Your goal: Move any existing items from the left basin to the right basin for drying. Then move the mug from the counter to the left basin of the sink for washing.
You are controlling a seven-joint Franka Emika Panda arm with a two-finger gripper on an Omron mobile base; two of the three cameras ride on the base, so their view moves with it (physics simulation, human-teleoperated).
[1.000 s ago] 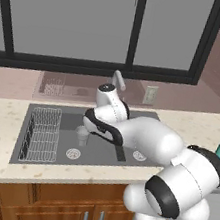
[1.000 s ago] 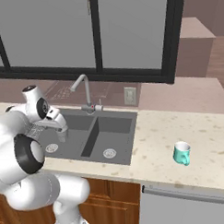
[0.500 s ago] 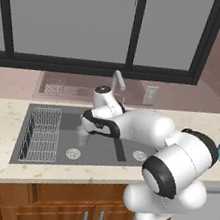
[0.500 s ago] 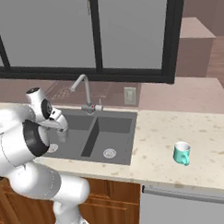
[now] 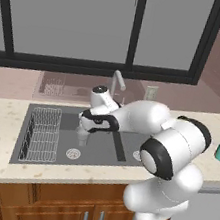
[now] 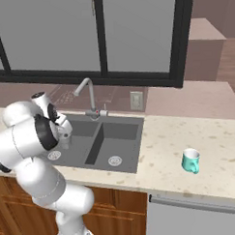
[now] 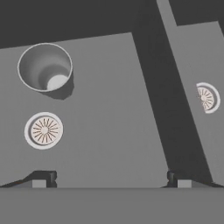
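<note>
Grey glass (image 7: pixel 45 67) stands upright in the left basin (image 7: pixel 109 109), at twelve o'clock from its drain (image 7: pixel 44 130); the claw (image 7: pixel 111 178) hangs above, spread wide, holding nothing.

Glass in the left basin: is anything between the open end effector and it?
Nothing visible. In the hand view the glass stands upright on bare basin floor beside the drain, ahead of the open end effector, offset to one side.
</note>
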